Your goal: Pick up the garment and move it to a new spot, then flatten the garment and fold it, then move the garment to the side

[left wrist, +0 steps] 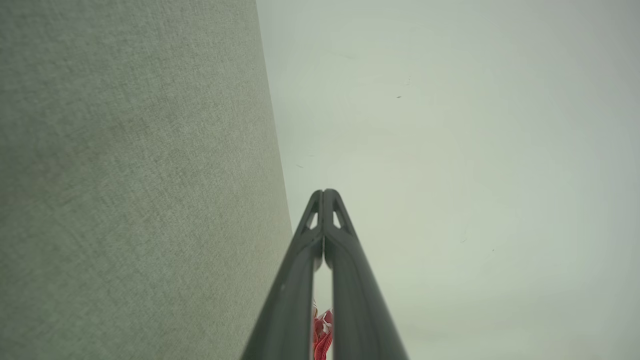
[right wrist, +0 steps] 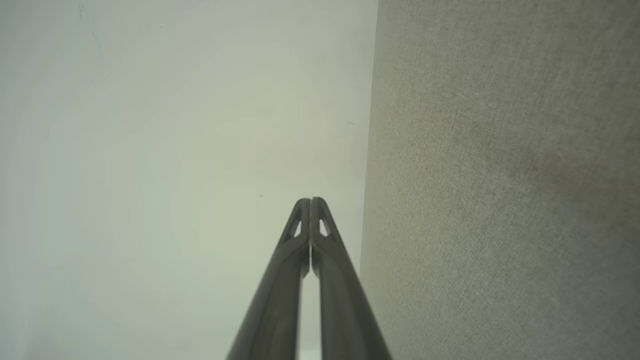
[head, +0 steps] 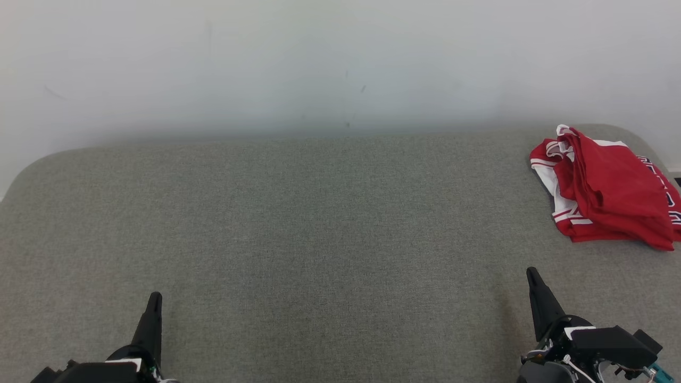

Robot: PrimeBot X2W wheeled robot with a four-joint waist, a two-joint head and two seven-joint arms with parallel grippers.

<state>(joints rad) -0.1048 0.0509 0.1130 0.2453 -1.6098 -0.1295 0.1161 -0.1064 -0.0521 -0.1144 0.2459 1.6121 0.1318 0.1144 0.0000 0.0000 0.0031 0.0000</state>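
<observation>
The left claw and right claw are seen closed tight, empty; the garment is left untouched beyond the right claw.

Grey fabric-covered table with rounded corners, folded red-and-white garment lying at its far right corner

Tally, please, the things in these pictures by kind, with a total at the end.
Clothing: 1, the red and white garment, lying at the far right of the surface.
Grippers: 2, the left gripper and the right gripper, both shut and empty.
Furniture: 1, the grey fabric surface.
Total: 4.
</observation>
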